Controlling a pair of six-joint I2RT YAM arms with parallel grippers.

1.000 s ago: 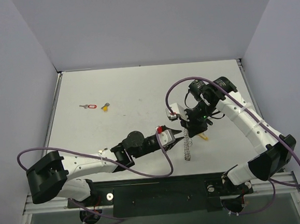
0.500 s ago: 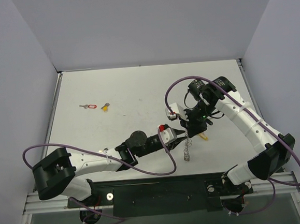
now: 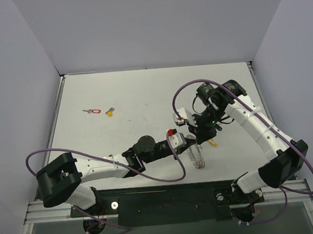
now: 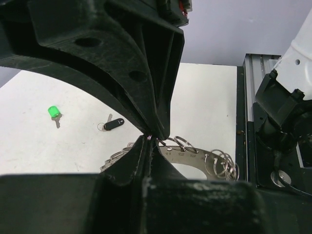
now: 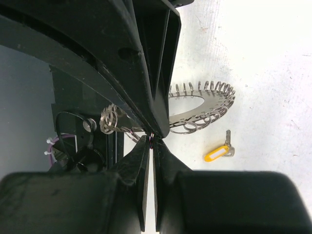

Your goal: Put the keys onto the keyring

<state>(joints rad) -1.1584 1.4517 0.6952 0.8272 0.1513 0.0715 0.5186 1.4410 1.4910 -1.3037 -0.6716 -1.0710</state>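
Scene: two robot arms meet over the near-right part of a white table (image 3: 143,91), with pale grey walls on three sides.
Left arm: the left gripper (image 4: 155,139) has its fingers pressed together, pinching a thin wire loop on the edge of the keyring (image 4: 192,156).
Right arm: the right gripper (image 5: 152,138) is likewise clamped tight, nipping another loop of the same ring from the opposite side.
Keyring: a flat silvery band fringed with small wire loops. It hangs tilted between and just below the two grippers, caught at its upper edge. Whether its lower edge touches the table cannot be told.
Nearest key: the orange-yellow tagged key (image 5: 218,153) lies flat on the table just beside the ring, not touching it.
Left wrist view: the green key (image 4: 53,111) and the black-tagged key (image 4: 113,124) lie near each other on the table beyond the ring.
Far left: the red-tagged key (image 3: 95,111) and the yellow key (image 3: 110,112) lie side by side, well apart from the ring.
Progress: all five keys in view lie loose on the table.
Writing: any lettering on the tags is too small to read.
Cabling: a purple cable (image 3: 167,178) loops along each arm.
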